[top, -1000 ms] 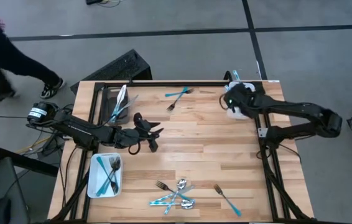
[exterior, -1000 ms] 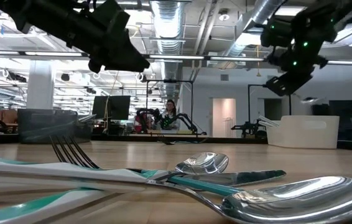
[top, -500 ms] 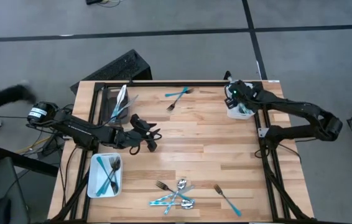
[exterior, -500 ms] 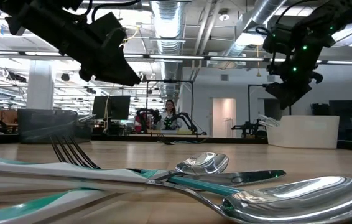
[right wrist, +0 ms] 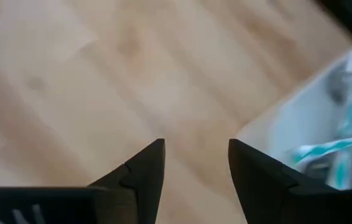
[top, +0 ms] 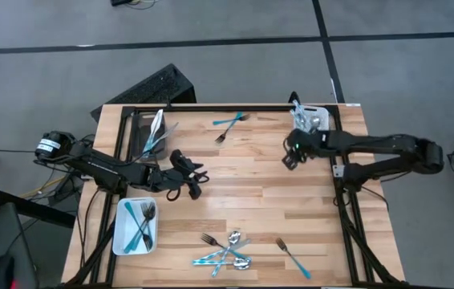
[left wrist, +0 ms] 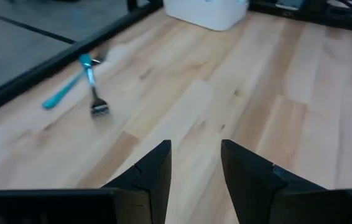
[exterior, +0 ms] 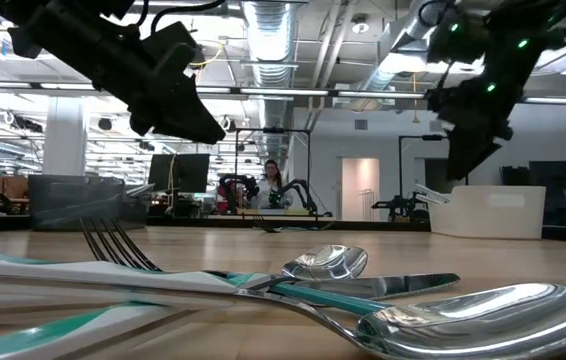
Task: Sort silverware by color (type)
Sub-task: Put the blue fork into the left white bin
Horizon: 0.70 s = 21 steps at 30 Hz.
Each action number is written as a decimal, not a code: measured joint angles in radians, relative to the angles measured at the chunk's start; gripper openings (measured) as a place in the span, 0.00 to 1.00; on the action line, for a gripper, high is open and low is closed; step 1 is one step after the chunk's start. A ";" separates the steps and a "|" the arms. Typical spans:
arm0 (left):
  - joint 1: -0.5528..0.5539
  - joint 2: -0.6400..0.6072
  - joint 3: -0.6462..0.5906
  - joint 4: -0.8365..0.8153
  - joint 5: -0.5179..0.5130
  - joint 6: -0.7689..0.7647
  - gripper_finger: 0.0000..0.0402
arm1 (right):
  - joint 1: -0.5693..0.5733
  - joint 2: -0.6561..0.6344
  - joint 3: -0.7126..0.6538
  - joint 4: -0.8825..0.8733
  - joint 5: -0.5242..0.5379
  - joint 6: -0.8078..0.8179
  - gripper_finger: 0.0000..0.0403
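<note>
Forks [top: 229, 123] at the table's far edge lie between my two spread, empty end effectors, left end effector slightly nearer than right end effector.

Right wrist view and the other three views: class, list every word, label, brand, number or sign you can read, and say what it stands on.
None can be read in any view.
Right wrist view: pale marks at the picture's lower corner on the right gripper housing are cut off and unreadable.
</note>
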 joint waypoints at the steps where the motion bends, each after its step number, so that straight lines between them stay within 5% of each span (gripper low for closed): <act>1: 0.003 0.000 0.000 0.001 -0.016 0.001 0.32 | 0.040 -0.007 0.000 -0.010 0.000 0.023 0.49; 6: 0.019 0.000 0.000 0.026 -0.092 -0.032 0.32 | 0.231 -0.017 0.000 0.030 0.043 0.084 0.49; 10: 0.044 0.000 0.000 0.067 -0.107 -0.011 0.32 | 0.245 0.035 0.001 0.305 0.168 -0.003 0.49; 14: 0.083 0.000 0.000 0.137 -0.028 0.039 0.32 | 0.133 0.153 0.070 0.588 -0.049 -0.200 0.49; 17: 0.090 0.000 0.001 0.155 0.077 0.055 0.32 | 0.046 0.273 0.183 0.605 -0.128 -0.306 0.49; 21: 0.087 0.000 0.001 0.100 0.085 0.063 0.32 | -0.050 0.458 0.372 0.555 -0.167 -0.447 0.49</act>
